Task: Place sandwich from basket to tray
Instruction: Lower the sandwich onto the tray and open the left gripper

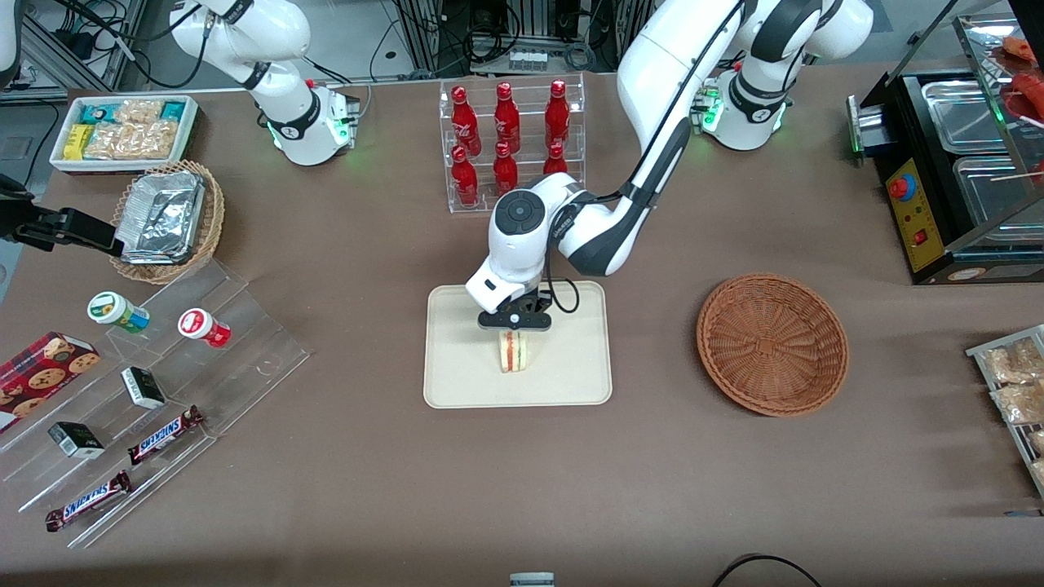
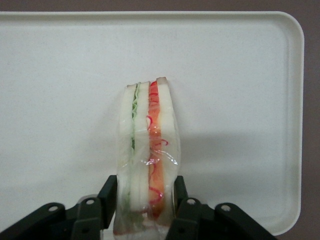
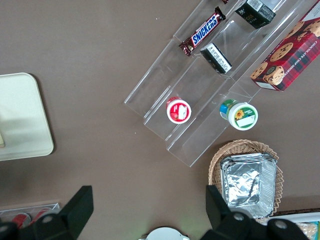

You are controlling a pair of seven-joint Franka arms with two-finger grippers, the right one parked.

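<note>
The sandwich is a pale wedge in clear wrap with red-orange and green filling. It is upright, edge down, near the middle of the cream tray. My left gripper is directly above it and shut on the sandwich. In the left wrist view the black fingers press both bread faces of the sandwich over the tray. I cannot tell whether its lower edge touches the tray. The brown wicker basket lies bare beside the tray, toward the working arm's end.
A clear rack of red bottles stands farther from the camera than the tray. Toward the parked arm's end are a foil-lined basket, a white snack box and a stepped acrylic shelf. A black machine sits at the working arm's end.
</note>
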